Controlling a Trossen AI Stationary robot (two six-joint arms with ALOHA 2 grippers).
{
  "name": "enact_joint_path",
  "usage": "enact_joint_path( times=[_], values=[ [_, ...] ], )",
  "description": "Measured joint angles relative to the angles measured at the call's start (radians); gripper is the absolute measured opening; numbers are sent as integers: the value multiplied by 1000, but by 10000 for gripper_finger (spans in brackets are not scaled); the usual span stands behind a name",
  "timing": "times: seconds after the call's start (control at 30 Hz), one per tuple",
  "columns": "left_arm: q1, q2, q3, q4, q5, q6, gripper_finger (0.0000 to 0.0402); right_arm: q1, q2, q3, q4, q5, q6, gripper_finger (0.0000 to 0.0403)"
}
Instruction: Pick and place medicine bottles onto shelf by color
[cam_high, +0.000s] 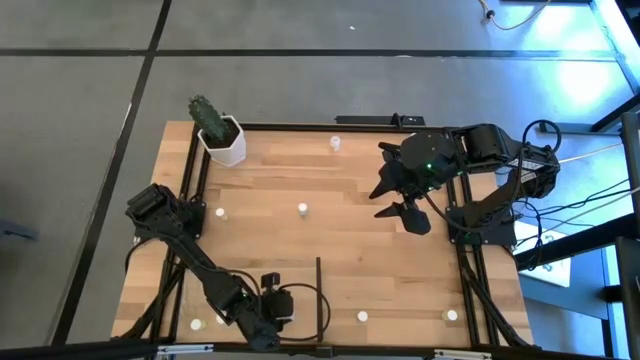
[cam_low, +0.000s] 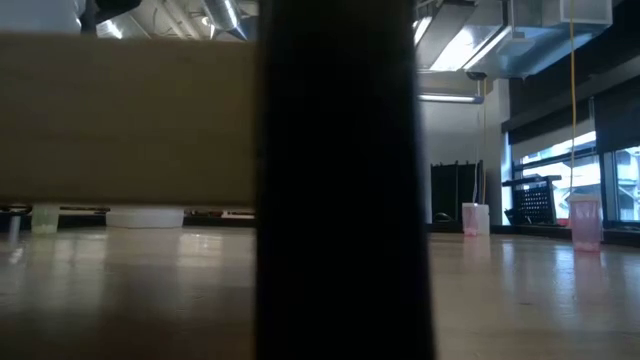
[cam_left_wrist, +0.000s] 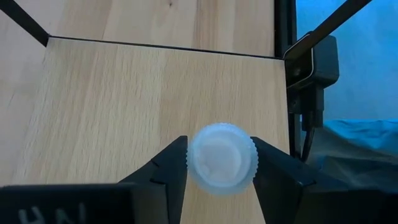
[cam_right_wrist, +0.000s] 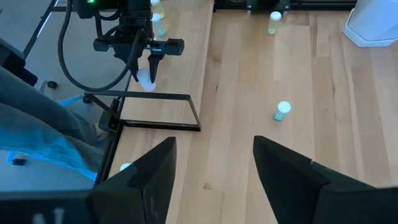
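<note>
Jaws of left gripper (cam_left_wrist: 219, 163) pinch a white-capped medicine bottle (cam_left_wrist: 221, 158) over the shelf (cam_left_wrist: 124, 112), near counter (cam_high: 350, 210) front edge. Right gripper (cam_right_wrist: 214, 168) jaws wide, empty, above counter's rear.

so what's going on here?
The left gripper has a white-capped bottle between its fingers over the shelf at the table's near left corner, apparently placing it. The right gripper hangs open above the table's right side, holding nothing. Other bottles stand scattered on the table.
</note>
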Motion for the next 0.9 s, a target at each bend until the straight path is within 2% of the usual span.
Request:
enact_joint_path(
  times=[0.67,0.9],
  values=[
    [0,0,0,0,-1,-19,251,0,0,0,0,0,0,216],
    [0,-4,0,33,0,-16,259,0,0,0,0,0,0,216]
  ],
)
